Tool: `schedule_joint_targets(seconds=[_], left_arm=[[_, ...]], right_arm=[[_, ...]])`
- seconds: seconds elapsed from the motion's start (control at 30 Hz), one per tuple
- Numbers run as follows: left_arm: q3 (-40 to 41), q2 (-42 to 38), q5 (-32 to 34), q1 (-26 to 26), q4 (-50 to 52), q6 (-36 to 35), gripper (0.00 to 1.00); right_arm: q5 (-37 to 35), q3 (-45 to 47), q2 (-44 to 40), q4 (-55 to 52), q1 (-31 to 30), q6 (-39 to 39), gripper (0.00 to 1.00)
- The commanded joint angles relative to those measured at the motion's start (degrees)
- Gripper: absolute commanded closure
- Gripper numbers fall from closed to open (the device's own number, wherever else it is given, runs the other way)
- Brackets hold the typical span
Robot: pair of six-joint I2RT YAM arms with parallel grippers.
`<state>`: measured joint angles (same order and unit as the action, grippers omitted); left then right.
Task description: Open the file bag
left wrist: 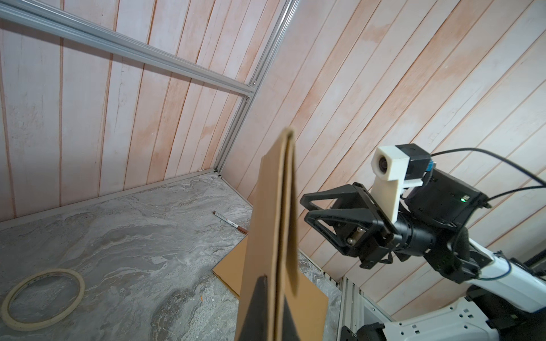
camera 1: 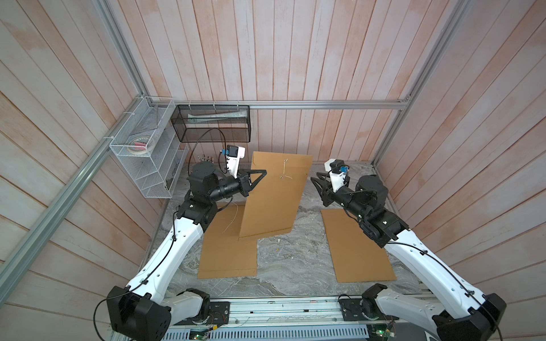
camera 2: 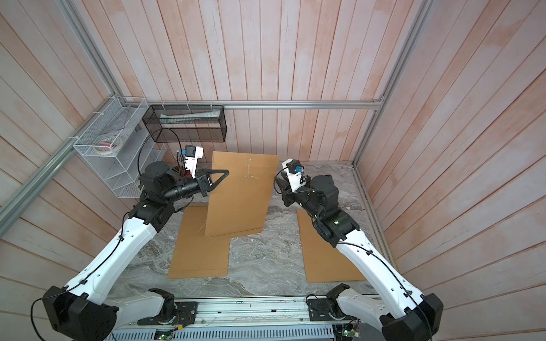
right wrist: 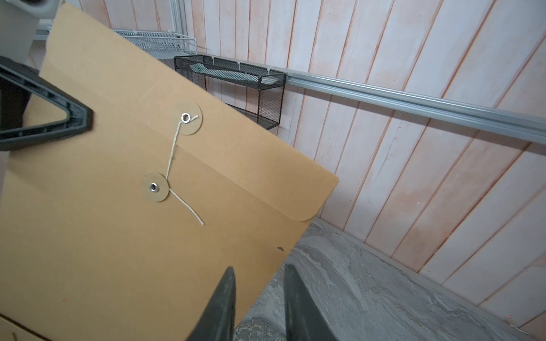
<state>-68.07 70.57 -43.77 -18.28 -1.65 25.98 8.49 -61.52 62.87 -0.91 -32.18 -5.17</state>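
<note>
File bag presented for untying.
My left gripper (camera 1: 263,172), clamped on the edge of the file bag (camera 1: 274,200), stands it upright before the black mesh basket (camera 1: 212,122) so the string (right wrist: 172,150) faces my right gripper (right wrist: 260,268), jaws apart and empty.

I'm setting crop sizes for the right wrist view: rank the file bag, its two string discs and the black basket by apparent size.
1. file bag, nearest the camera.
2. black basket, partly hidden behind the bag.
3. upper disc and lower disc: look alike, so unranked.
</note>
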Motion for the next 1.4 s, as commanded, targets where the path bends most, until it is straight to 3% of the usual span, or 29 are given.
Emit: schedule_joint_targets(seconds=[0.0, 0.3, 0.67, 1.37], left_arm=[[-2.1, 0.3, -1.8, 0.1, 0.2, 1.0, 1.0], [-2.9, 1.3, -3.7, 0.1, 0.9, 3.4, 1.0], [-3.0, 0.9, -6.1, 0.1, 0.2, 4.4, 1.0], [-1.9, 1.0, -8.2, 0.1, -3.2, 8.3, 1.0]], right_arm=[[0.8, -3.4, 2.9, -0.1, -2.3, -4.2, 0.72], [-4.2, -7.5, 8.6, -1.1, -7.0, -9.3, 0.65], [-6.0, -9.3, 11.5, -1.5, -8.6, -11.3, 0.62], [-7.9, -12.0, 16.6, -0.2, -11.6, -13.4, 0.77]])
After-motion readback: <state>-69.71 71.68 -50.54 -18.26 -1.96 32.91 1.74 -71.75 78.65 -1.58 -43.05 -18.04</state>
